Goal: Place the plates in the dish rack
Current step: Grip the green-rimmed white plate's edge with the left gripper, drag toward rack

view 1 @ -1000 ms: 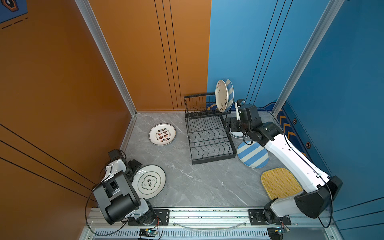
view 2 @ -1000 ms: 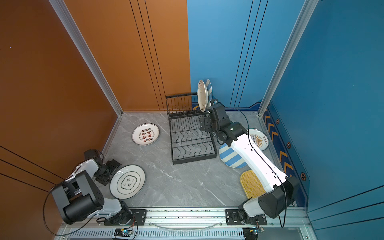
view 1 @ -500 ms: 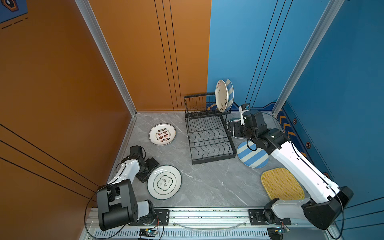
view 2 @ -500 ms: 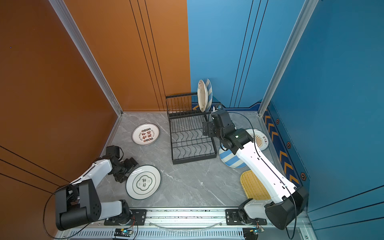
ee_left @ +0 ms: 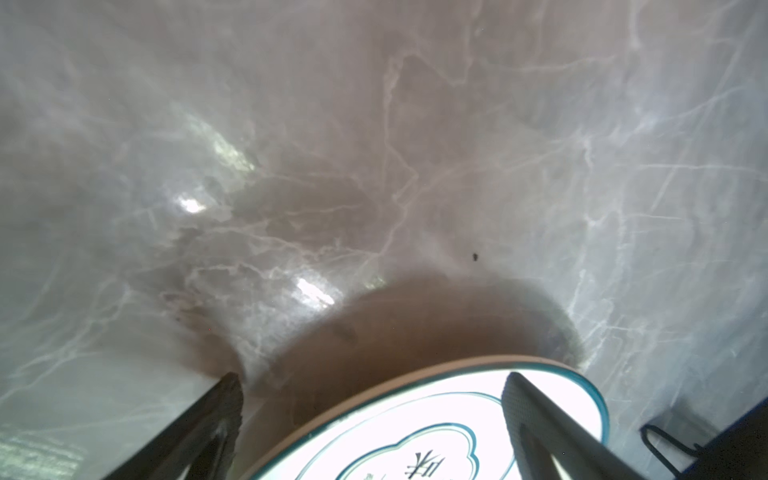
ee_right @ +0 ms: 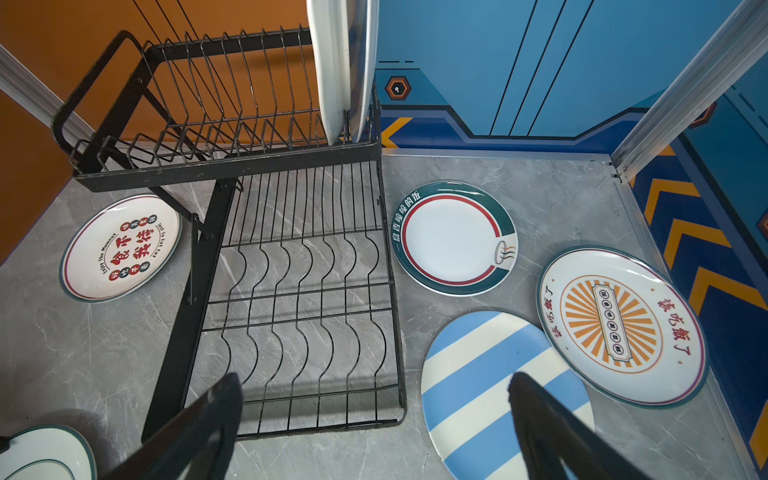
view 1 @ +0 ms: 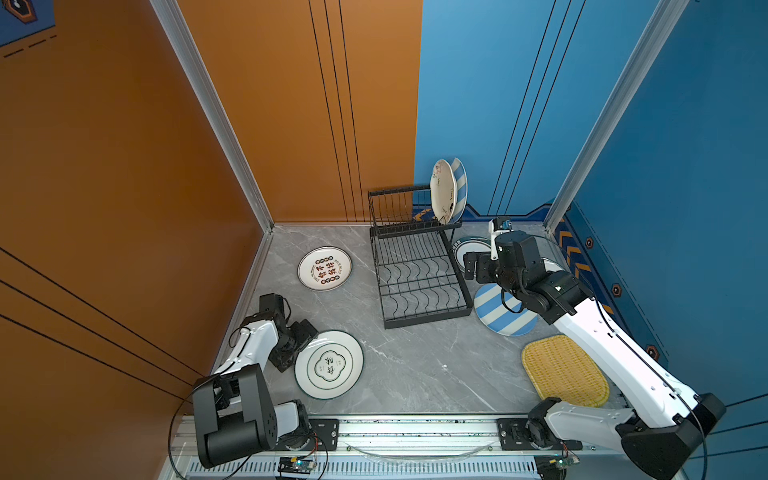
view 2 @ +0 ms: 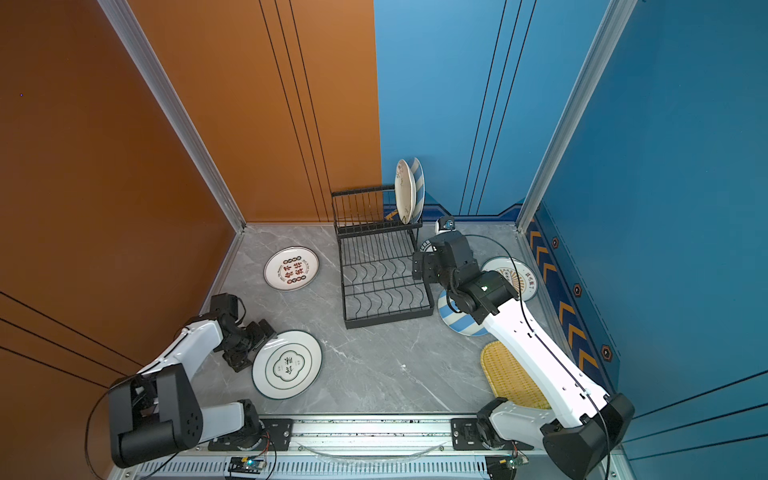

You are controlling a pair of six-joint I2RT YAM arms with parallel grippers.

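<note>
Left gripper [view 1: 298, 347] fingers apart at rim of white round green-ringed plate [view 1: 329, 365], lying flat, well apart from black wire dish rack [view 1: 419, 282]. Right gripper [ee_right: 374, 378] fingers apart, empty. Risk: rim may slip from shallow pinch.

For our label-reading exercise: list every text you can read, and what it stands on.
"Enjoy The Moment": red-lettered plate.
"Just To Eat Eat": same plate.
"該吃飯了": sunburst plate, twice on the rim.
"一盘香喷喷的饭": green-rimmed plate, on the rim.
Other characters, including those on the cloud-motif plate: too small or blurred to read.
</note>
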